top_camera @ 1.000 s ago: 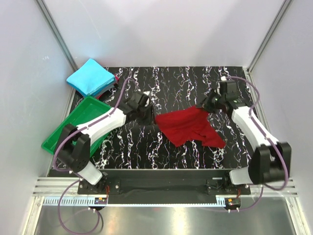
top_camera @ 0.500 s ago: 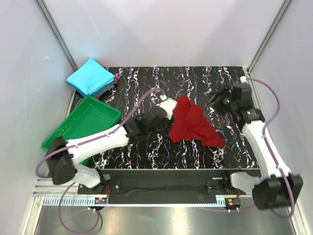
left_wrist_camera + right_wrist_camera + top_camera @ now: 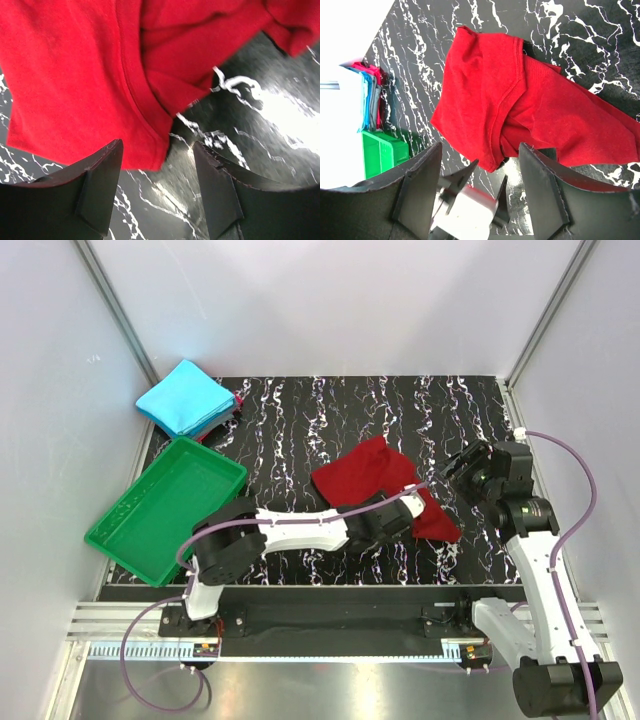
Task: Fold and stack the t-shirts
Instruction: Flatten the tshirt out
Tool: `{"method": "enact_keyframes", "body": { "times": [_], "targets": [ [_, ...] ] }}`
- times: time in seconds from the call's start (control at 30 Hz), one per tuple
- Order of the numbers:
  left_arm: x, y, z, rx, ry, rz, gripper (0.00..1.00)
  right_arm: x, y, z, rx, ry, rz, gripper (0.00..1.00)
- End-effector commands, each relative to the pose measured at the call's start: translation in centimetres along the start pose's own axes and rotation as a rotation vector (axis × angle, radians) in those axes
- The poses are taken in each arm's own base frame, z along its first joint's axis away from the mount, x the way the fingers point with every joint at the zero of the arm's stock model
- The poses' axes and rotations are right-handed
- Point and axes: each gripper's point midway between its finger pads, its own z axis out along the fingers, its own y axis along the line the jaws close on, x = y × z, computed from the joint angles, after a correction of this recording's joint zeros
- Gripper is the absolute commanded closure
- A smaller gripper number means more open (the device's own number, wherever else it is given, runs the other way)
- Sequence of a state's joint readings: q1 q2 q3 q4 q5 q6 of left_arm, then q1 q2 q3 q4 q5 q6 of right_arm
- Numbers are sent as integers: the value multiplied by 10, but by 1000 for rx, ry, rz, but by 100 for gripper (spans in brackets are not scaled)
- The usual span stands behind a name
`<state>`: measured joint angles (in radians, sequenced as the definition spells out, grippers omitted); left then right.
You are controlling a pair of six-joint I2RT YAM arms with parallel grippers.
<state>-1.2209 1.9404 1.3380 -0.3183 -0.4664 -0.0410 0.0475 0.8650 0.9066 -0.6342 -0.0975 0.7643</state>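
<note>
Lying right of centre on the black marbled table (image 3: 300, 420), the dark red t-shirt (image 3: 365, 472) is resting in a loose, partly doubled heap, with one flap turned over the body and a sleeve trailing toward the near right. The left arm is reaching across the table from its base. The left end effector (image 3: 157, 150) is hovering close over the shirt's near hem, its fingers spread, with only the cloth edge and table showing below the gap. The right end effector (image 3: 480, 150) is hanging raised off to the shirt's right, likewise spread and gripping nothing. The bright cyan-blue t-shirt (image 3: 183, 397) is sitting folded square at the far left corner, topping a small stack of other folded cloth. The green tray (image 3: 160, 505) is lying askew just nearer than that stack, along the left edge.
</note>
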Motion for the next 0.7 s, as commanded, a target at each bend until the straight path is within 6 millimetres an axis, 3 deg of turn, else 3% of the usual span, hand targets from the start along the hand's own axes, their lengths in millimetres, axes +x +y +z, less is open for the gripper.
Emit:
{"method": "enact_keyframes", "body": {
  "times": [0.0, 0.27, 0.3, 0.37, 0.5, 0.6, 0.67],
  "targets": [
    [-21, 11, 5, -71, -36, -9, 36, -2, 5, -6, -26, -13, -13, 30],
    [-18, 18, 15, -121, -19, -22, 49, 7, 6, -8, -48, 18, 10, 30],
    [-16, 20, 15, -128, -14, -34, 59, 6, 6, -9, -51, 17, 9, 30],
    [-12, 23, 15, -137, -10, -50, 65, 6, 7, -10, -53, 12, 10, 30],
    [-5, 25, 14, -124, -4, -74, 91, 7, 7, -10, -55, 15, 17, 29],
    [-2, 28, 12, -100, -2, -107, 96, 11, 6, -8, -57, 33, 25, 29],
    [-2, 26, 8, -65, -12, -124, 91, 15, 4, -6, -56, 46, 33, 29]
  ]
}}
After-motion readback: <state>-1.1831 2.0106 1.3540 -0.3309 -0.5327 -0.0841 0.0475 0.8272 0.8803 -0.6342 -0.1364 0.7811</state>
